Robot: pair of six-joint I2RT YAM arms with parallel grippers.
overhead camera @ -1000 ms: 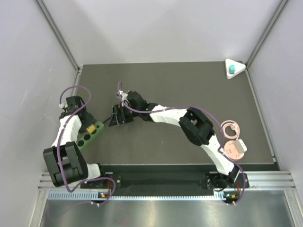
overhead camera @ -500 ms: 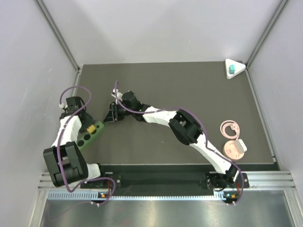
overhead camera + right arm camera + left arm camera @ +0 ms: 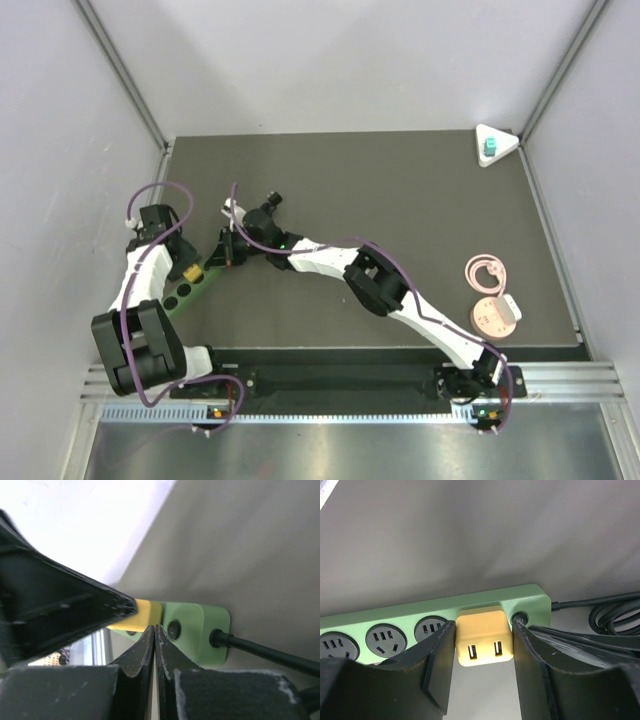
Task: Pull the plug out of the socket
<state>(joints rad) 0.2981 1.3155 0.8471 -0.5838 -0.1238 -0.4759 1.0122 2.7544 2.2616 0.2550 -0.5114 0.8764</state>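
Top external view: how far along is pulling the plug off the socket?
Done: nothing; the teal plug still sits on the white triangular socket, untouched. In hand: left gripper clamps a yellow adapter in the green power strip, right gripper shut alongside. Left: the pull.

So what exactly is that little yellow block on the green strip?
The yellow block is a small, smooth, plastic-looking cube with rounded corners and two slots on its near face. It sits plugged into the green power strip, near the cable end, beside a round button. The left claw hugs its two sides, no gap showing; the shut right claw points in right beside it.
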